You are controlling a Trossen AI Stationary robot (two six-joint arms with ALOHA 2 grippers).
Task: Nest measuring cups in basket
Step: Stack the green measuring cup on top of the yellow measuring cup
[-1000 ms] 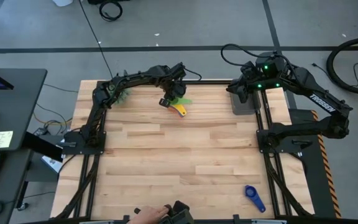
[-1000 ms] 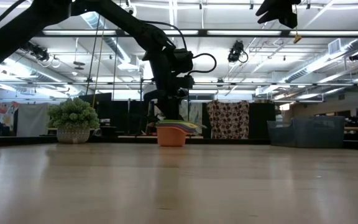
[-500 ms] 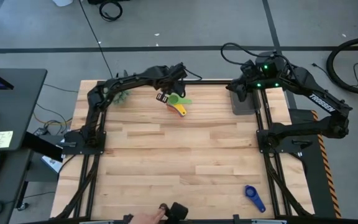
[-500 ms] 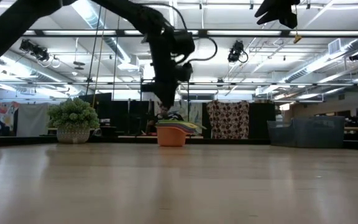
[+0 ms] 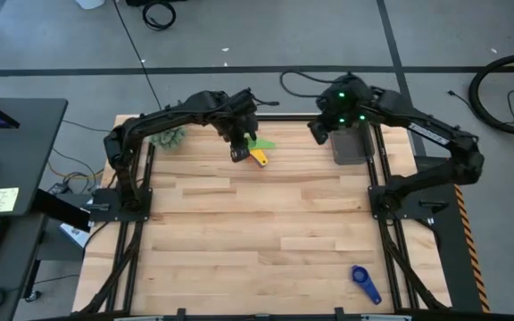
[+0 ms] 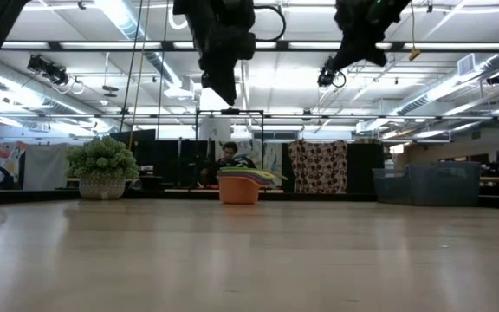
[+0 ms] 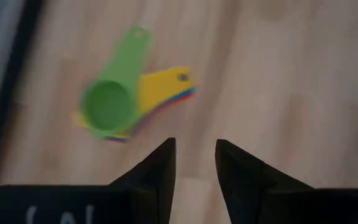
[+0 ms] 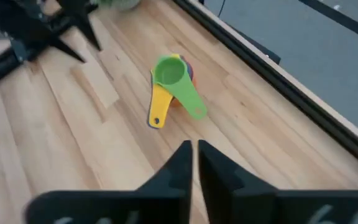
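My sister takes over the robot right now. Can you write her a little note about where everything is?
Left gripper: slightly open, empty, raised above the nested stack of plastic measuring cups, green one on top.
Right gripper: nearly shut, empty, raised between stack and small dark grey basket.
Lone dark blue measuring cup: near table edge.
Done: most cups stacked.
Left: add blue cup, move stack into basket.

The table (image 5: 257, 223) is butcher-block wood of jointed light planks with a smooth satin finish. The nested measuring cups (image 7: 114, 109) are smooth plastic, the green one uppermost. The basket (image 5: 353, 148) has grey translucent plastic walls. The plant ball (image 6: 102, 159) looks fuzzy. The arm frames (image 5: 132, 192) are matt black.
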